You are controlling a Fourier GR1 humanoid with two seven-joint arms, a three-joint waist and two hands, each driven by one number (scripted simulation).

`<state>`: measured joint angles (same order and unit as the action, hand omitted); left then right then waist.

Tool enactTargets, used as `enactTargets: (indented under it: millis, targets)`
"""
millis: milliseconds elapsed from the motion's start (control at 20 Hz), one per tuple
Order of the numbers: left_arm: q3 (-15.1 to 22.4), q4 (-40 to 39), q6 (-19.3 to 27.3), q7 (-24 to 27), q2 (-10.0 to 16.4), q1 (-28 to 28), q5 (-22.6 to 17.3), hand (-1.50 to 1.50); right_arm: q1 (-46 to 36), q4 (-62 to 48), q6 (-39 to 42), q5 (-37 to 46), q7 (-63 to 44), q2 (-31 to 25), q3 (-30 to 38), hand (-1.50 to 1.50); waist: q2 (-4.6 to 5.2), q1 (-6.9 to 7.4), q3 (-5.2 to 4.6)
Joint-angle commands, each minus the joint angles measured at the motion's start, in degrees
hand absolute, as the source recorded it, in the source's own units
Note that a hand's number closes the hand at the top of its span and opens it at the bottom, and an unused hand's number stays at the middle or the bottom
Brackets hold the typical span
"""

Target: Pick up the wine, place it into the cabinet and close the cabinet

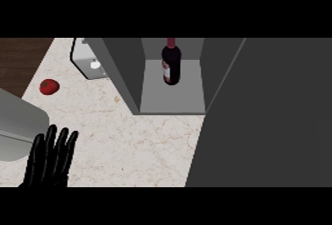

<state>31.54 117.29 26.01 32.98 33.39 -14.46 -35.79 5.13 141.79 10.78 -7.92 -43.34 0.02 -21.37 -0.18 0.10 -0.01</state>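
A steep look down at a pale marbled counter [142, 145]. At its far edge, an open grey cabinet [172, 99] is sitting with its mouth facing the viewer. The wine [171, 66], a dark bottle with a red neck and a pale label, is standing upright inside the cabinet, on its floor and towards the back, with no hand touching it. So the picking up and placing appear to be done.

A broad dark grey door [266, 114] is filling the counter's right side from far edge to near edge, and it is swung wide and not covering the cabinet's mouth. Closing the cabinet seems to be the one step left, and no hand is showing on or near the door.

The left hand [50, 156] is resting near the counter's near left corner, released, fingers straight and pointing away from the viewer, holding nothing and well apart from the cabinet. The right hand is not showing at all.

Near the counter's left edge a small red fruit [49, 86] is lying alone. A pale box [88, 61] is sitting at the far edge, just beside the cabinet's left wall.
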Motion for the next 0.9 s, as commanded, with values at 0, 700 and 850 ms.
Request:
enactTargets:
  millis: [0,700,850]
  targets:
    - [-5.94,1.79,-2.66,-1.32,2.58,-0.79,-3.33,-1.5,-0.52,5.56,-0.14,-6.1,-5.03,-0.02,-4.32,1.5,0.06,0.26,-0.02]
    - [-21.25,0.48,-14.39,-1.88,7.74,-9.5,-11.44,-1.5,-3.39,2.84,-10.54,12.05,-1.09,-0.06,-33.39,1.5,-0.33,0.2,-0.1]
    - [-25.84,-0.3,-17.08,-4.13,10.45,-8.74,-15.27,-1.5,-5.88,-1.08,-15.78,14.07,1.03,-0.14,-36.26,1.5,-0.58,0.28,-0.2]
